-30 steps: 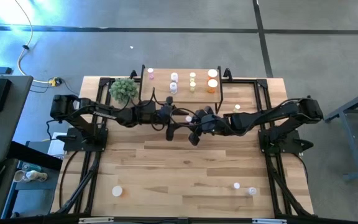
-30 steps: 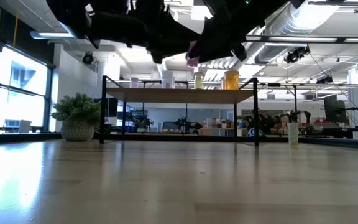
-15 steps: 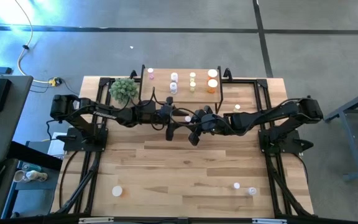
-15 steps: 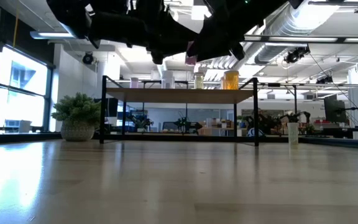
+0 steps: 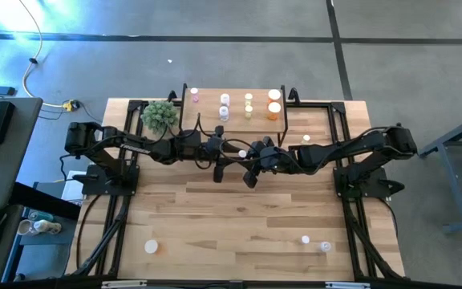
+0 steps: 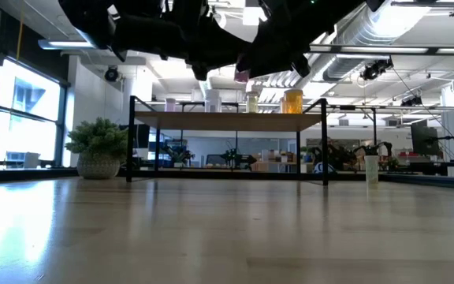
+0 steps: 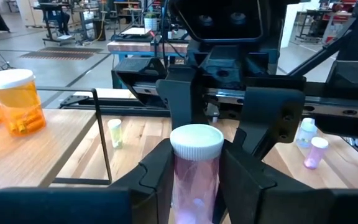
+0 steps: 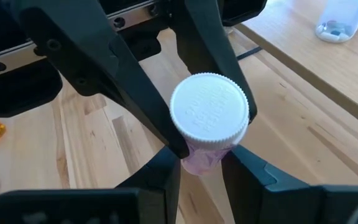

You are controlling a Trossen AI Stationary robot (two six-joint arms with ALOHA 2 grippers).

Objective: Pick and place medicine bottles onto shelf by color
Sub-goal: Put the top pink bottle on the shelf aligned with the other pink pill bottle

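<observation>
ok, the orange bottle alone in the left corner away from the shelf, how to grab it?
Orange bottle stands upright, cap up, alone. Best come straight down, fingers around the body below the cap. Left gripper and right gripper are both clamped on a pink bottle mid-table.

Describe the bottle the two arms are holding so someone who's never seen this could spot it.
Find the shelf at the table's far edge; just in front of it the left gripper and right gripper meet in mid-air. Both clamp one pink white-capped bottle, the only one off any surface.
</observation>
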